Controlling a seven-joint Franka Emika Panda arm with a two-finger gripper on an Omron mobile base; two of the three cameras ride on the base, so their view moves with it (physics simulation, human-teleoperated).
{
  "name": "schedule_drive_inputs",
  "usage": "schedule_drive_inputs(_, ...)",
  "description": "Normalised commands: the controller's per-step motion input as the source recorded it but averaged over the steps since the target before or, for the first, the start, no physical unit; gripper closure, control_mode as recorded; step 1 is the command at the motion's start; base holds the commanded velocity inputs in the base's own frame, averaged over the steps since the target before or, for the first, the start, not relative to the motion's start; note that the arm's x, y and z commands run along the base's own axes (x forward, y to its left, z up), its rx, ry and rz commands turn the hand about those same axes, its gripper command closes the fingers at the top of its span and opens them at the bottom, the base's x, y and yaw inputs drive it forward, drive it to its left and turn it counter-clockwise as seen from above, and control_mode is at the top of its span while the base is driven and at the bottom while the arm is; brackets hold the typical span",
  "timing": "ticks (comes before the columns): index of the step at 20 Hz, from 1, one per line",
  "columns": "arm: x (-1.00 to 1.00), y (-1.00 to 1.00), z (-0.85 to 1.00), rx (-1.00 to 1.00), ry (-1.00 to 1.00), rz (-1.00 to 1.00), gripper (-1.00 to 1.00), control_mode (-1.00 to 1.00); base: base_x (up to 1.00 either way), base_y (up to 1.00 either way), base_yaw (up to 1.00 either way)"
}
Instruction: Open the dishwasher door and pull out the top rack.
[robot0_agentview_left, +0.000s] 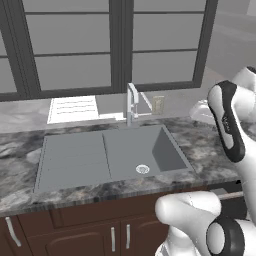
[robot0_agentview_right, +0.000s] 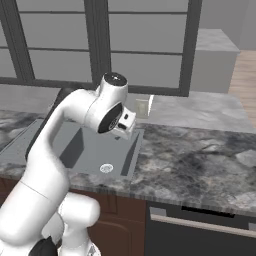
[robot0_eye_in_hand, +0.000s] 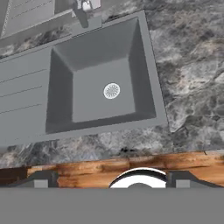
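Gripper (robot0_eye_in_hand: 112, 181): spread wide, grasping nothing; poised high over sink (robot0_eye_in_hand: 100, 87), likely pre-approach
Door (robot0_agentview_right: 200, 237): shut under counter (robot0_agentview_right: 200, 160); handle (robot0_agentview_right: 202, 223) untouched

A grey sink (robot0_agentview_left: 75, 165) with faucet (robot0_agentview_left: 131, 102) sits in a marble counter (robot0_agentview_right: 200, 160).

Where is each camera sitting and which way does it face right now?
Left base view: behind the arm on its left, looking forward and down at the sink and faucet; white arm links at right.
Right base view: behind on the right, facing the counter and the shut dishwasher door; arm at left.
Hand view: above, looking down into the sink; the gripper has its fingertips apart.
All three share the sink and its drain.
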Motion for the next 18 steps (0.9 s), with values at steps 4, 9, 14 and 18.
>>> schedule_drive_inputs(4, -0.60, -0.96, -0.16, 0.25, 0.03, -0.44, -1.00, -1.00, 0.00, 0.00, 0.00)
schedule_drive_inputs(9, -0.23, -0.97, -0.11, 0.22, 0.20, -0.53, -1.00, -1.00, 0.00, 0.00, 0.00)
schedule_drive_inputs(14, -0.20, -1.00, -0.26, 0.26, 0.24, -0.60, -1.00, -1.00, 0.00, 0.00, 0.00)
schedule_drive_inputs(18, -0.62, -0.93, -0.54, 0.25, 0.06, -0.47, -1.00, -1.00, 0.00, 0.00, 0.00)
